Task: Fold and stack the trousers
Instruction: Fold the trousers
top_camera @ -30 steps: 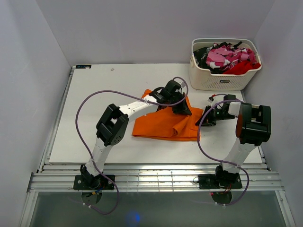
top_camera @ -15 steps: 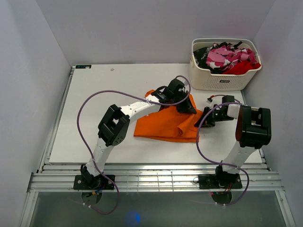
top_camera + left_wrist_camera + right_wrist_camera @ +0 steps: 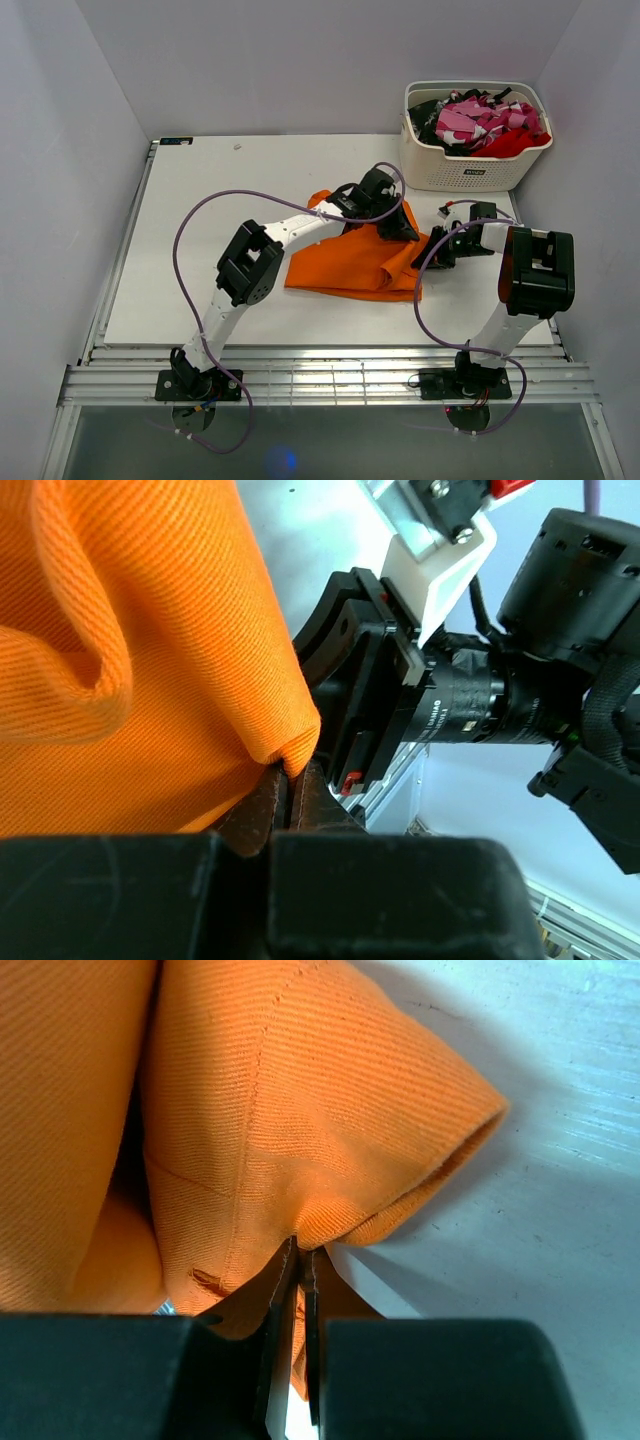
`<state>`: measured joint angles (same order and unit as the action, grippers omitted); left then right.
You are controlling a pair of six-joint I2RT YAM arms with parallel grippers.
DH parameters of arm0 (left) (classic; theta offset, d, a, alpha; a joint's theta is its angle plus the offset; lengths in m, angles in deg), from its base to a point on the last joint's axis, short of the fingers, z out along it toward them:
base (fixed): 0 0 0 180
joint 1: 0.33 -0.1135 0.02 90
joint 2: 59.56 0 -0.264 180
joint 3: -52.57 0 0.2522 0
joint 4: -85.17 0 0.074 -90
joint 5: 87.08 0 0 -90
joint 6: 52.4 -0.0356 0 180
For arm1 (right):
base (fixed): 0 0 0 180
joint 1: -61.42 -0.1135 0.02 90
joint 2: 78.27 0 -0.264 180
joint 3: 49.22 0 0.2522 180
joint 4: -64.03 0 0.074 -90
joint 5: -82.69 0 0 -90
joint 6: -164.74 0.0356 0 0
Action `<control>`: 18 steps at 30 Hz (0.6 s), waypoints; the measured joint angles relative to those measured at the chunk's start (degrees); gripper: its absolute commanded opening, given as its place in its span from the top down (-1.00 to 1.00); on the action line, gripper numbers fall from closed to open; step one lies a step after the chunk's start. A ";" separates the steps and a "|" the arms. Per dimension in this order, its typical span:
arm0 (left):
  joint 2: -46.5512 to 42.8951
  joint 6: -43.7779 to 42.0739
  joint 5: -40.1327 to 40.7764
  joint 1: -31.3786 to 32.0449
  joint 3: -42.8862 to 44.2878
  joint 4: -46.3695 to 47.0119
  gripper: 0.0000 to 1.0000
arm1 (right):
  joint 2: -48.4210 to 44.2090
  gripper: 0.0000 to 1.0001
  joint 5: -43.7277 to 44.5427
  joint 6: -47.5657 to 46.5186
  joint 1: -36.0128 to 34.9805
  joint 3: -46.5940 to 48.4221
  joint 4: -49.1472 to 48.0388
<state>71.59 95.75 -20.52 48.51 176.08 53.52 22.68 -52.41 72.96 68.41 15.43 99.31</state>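
Observation:
The bright-orange trousers (image 3: pixel 350 262) lie folded and bunched on the white table, right of centre. My left gripper (image 3: pixel 398 228) reaches over them and is shut on their far right edge; the left wrist view shows the orange cloth (image 3: pixel 150 650) pinched between its jaws. My right gripper (image 3: pixel 428 252) is at the right edge of the trousers, shut on a fold of the cloth (image 3: pixel 300 1130) just above the table. The two grippers are close together, the right one's camera showing in the left wrist view.
A white basket (image 3: pixel 470 165) of red, pink-patterned and black clothes stands at the back right corner. The table (image 3: pixel 200 200) has bare surface to the left and back. Side walls close in both sides.
My left gripper has moved a little to the right with the trousers' edge, dragging the cloth that way. The right gripper has hardly moved.

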 measured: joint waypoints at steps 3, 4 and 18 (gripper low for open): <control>0.70 0.68 -0.42 0.00 1.05 0.52 1.00 | -0.09 0.84 0.11 0.00 0.00 -0.13 -0.15; 0.83 0.85 -0.55 0.00 1.14 0.81 1.00 | -0.09 0.85 0.20 -0.02 -0.02 -0.13 -0.22; 0.87 1.97 -1.16 0.00 0.57 2.97 0.77 | -0.61 0.84 1.16 -0.11 -0.35 -0.17 -0.31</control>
<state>72.46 97.71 -21.68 48.51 176.65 56.49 22.06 -51.25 72.85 68.06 15.26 99.00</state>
